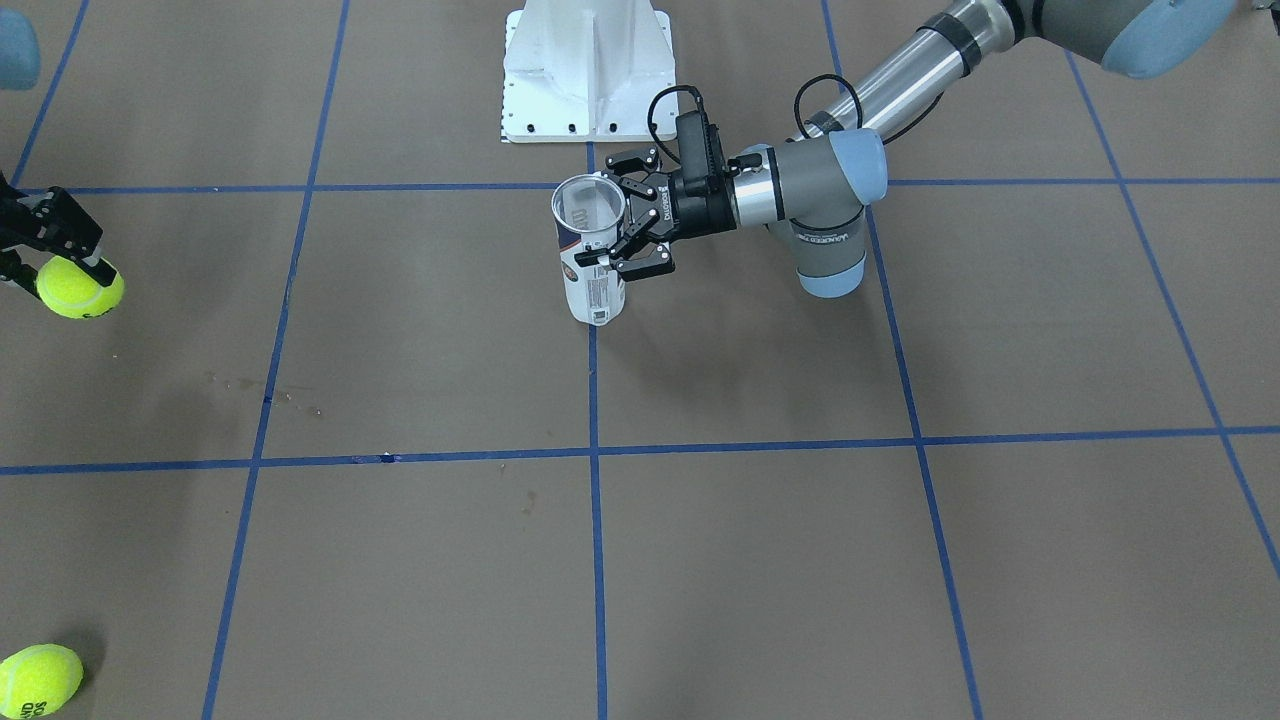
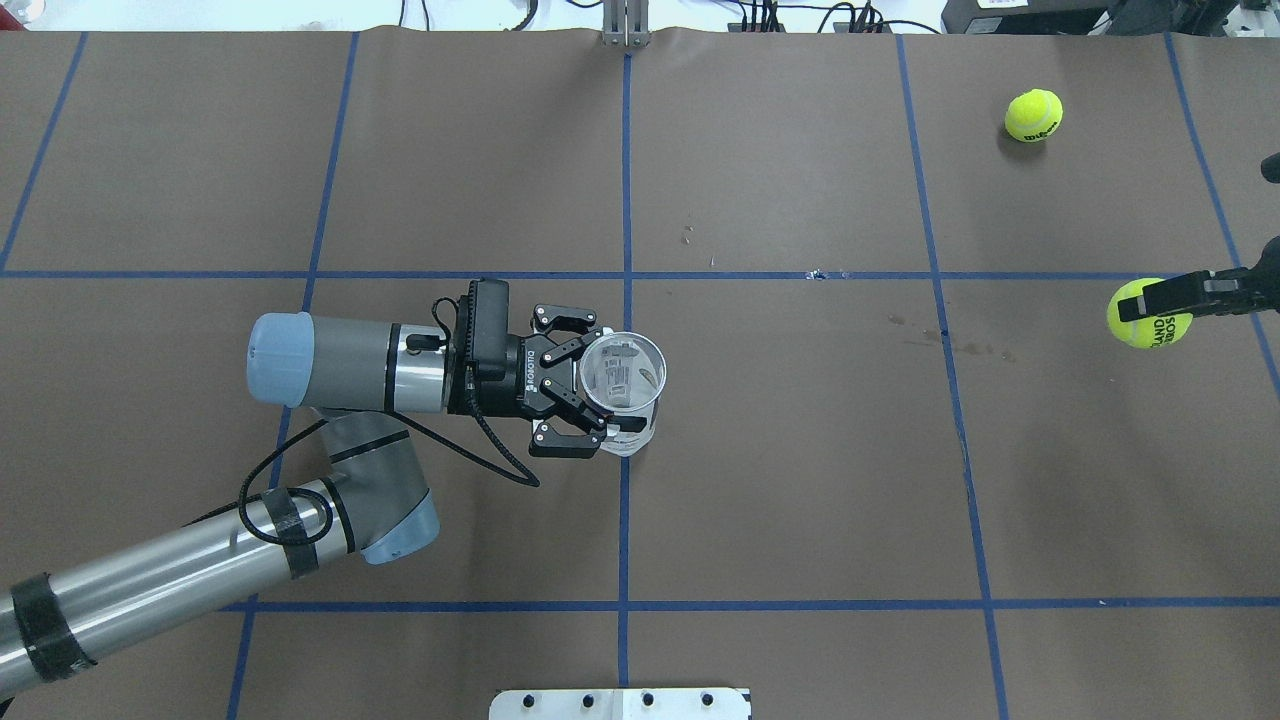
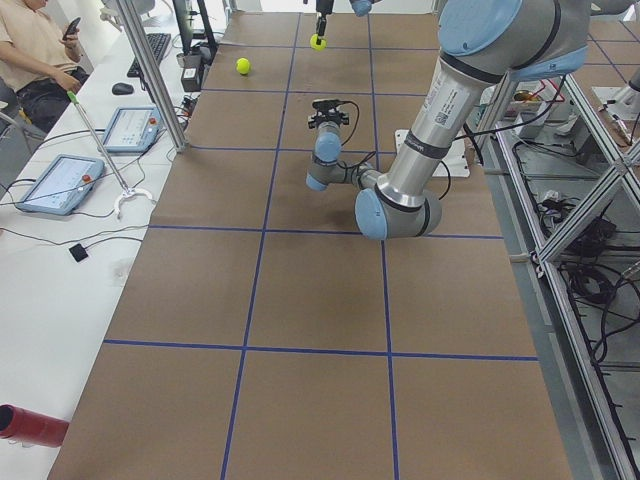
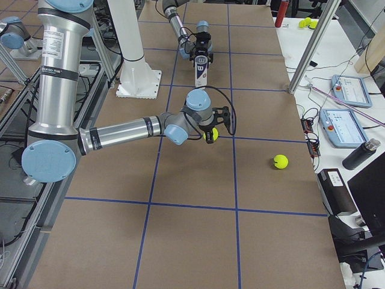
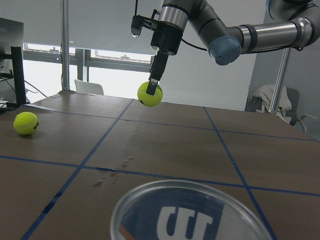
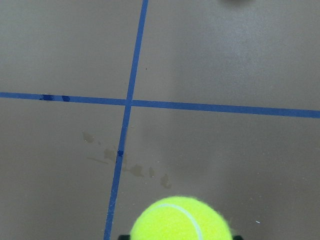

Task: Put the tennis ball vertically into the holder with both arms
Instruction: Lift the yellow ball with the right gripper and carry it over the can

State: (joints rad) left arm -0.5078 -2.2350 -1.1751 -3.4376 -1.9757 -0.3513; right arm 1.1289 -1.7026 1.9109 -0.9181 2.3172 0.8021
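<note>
The holder (image 1: 594, 290) stands upright on the brown table near the middle, its open rim (image 2: 640, 372) facing up. My left gripper (image 2: 600, 385) comes in from the side, with a finger on each side of the tube, closing on it near the rim. My right gripper (image 2: 1160, 303) is far off to my right, shut on a yellow tennis ball (image 2: 1148, 315) held above the table. That ball also shows in the left wrist view (image 5: 150, 94) and the right wrist view (image 6: 181, 220). The holder looks empty.
A second tennis ball (image 2: 1033, 115) lies loose on the table at the far left in the front-facing view (image 1: 38, 680). The white pedestal base (image 1: 587, 70) stands behind the holder. An operator (image 3: 30, 50) sits at a side table with tablets.
</note>
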